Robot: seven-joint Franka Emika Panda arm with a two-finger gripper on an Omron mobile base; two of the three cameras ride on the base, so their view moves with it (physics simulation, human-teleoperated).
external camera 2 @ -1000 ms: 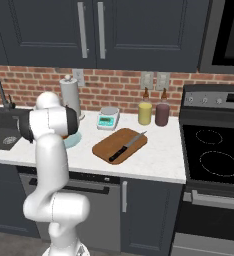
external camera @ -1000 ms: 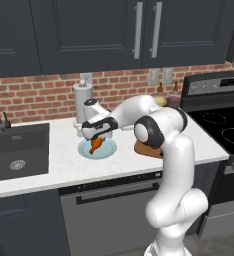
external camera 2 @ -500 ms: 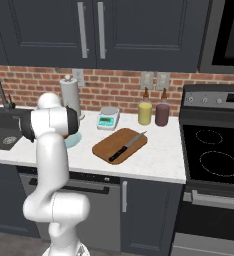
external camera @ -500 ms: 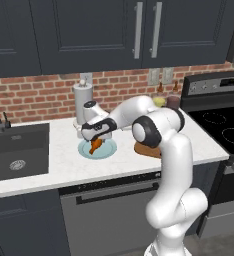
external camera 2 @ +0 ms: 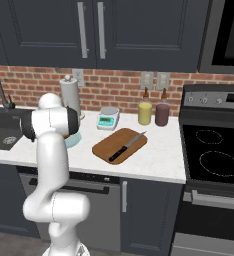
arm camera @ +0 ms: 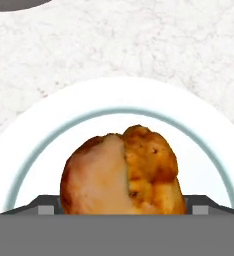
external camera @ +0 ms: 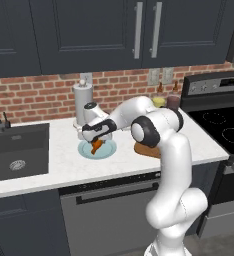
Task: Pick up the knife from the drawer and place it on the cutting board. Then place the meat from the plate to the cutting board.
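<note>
The meat, an orange-brown drumstick, lies on the pale blue-green plate on the counter. My gripper reaches down over it, and its dark fingertips stand wide on either side of the meat, close to its flanks. In the left base view the gripper sits low over the meat and plate. The knife lies diagonally on the brown cutting board, to the right of the plate. A corner of the cutting board peeks from behind my arm. The drawer is out of view.
A paper towel roll stands just behind the plate. The sink lies to the left. Behind the board are a small scale and two bottles. The stove is at the right.
The hand has sunk slightly toward the plate and the jaws have narrowed a little around the meat. Knife, board and plate have not moved.
</note>
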